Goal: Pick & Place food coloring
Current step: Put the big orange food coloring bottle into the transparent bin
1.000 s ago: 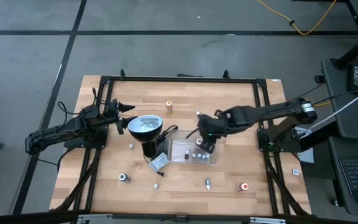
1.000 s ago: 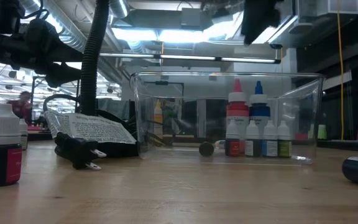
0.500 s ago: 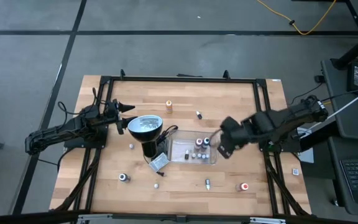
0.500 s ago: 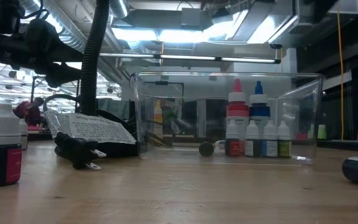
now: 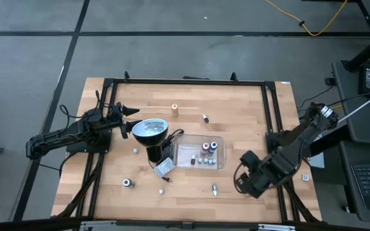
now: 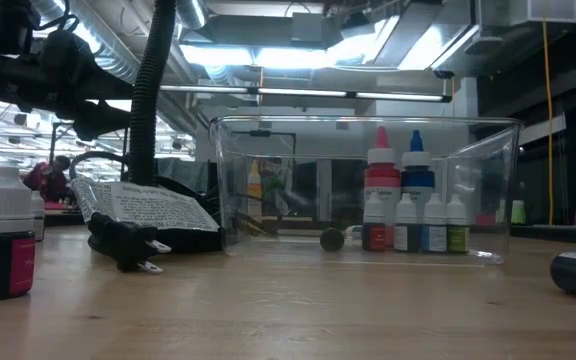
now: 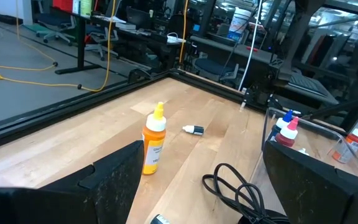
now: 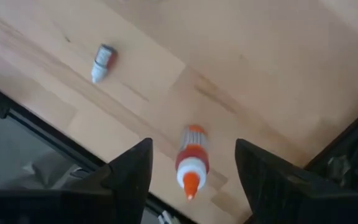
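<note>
Several small food coloring bottles (image 5: 206,154) are seen standing upright inside a clear, rectangular plastic tray (image 5: 221,163) near the middle of a pale wooden table (image 5: 236,109) with visible plank grain; in the low view they are shown as two taller bottles with pointed red and blue caps behind a row of short white-capped ones. Other bottles are scattered on the bare wood: an orange one (image 5: 174,110) upright toward the far edge, a small one lying on its side (image 5: 205,118) near it, a dark one (image 5: 128,183) near the front left, and a little pale one (image 5: 214,189) in front of the tray. A black lamp with a round silvery head (image 5: 150,131) is placed just left of the tray. The right gripper (image 5: 245,181) is held over the front right of the table, its dark fingers apart and nothing between them; below it, in the right wrist view, a bottle with a red band and orange tip (image 8: 191,160) is seen on the wood. The left gripper (image 5: 130,111) is parked at the table's left side, jaws spread wide and empty.
</note>
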You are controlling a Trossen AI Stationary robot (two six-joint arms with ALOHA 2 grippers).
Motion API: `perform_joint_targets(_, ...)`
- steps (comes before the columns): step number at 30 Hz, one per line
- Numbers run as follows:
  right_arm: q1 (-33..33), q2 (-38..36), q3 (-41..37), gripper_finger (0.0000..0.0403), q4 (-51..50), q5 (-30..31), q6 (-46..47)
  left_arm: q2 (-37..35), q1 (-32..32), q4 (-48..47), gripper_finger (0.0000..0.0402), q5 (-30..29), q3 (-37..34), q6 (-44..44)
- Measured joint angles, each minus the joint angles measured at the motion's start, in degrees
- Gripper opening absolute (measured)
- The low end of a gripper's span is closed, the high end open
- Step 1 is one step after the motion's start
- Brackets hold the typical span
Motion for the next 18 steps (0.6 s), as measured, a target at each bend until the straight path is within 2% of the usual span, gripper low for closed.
perform_joint_targets(6, 4.82, 3.25, -0.52, 0.0225, 0.89, -0.49, 4.92, 0.00, -0.01, 0.02, 0.0322, 0.00, 0.00, 0.00)
perform_joint_targets(18, 8.81, 10.28, -0.55, 0.0226, 3.42, -0.95, 5.13, -0.01, 0.00, 0.00, 0.0322, 0.00, 0.00, 0.00)
